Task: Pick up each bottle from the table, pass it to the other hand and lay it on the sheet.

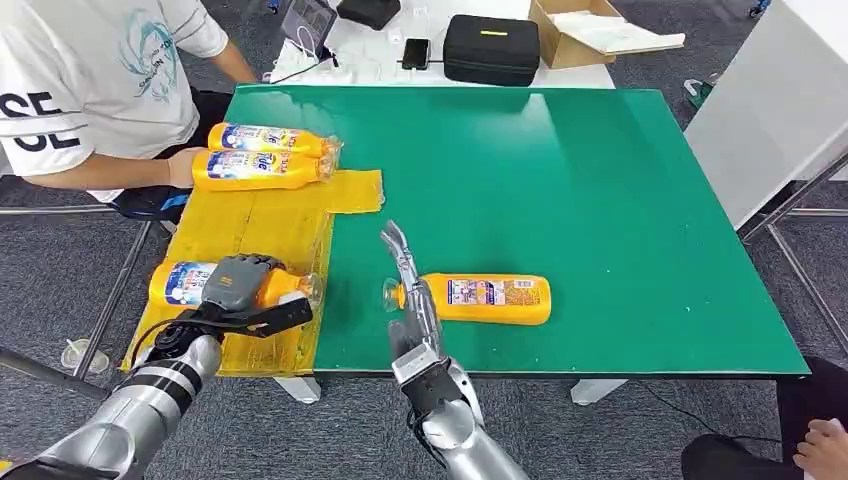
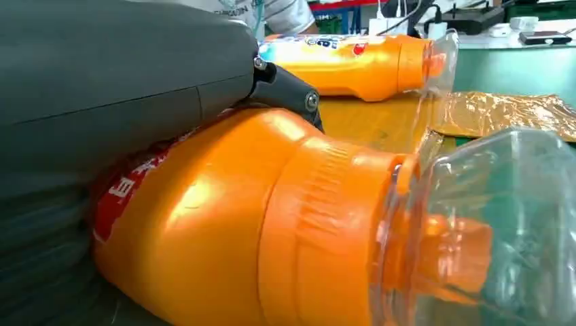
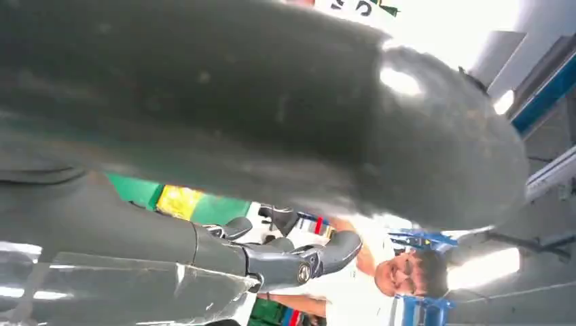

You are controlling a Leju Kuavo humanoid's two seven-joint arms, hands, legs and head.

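There are four orange bottles on the green bench. Two of them lie side by side at the far end of the yellow sheet, and a person's hand touches the nearer one. The third bottle lies at the near end of the sheet, its clear cap pointing to the right; the left hand is closed over its body and grasps it. The fourth bottle lies on the bare green surface, well below the right hand. This hand holds nothing, its fingers stretched out and apart, high above the table.
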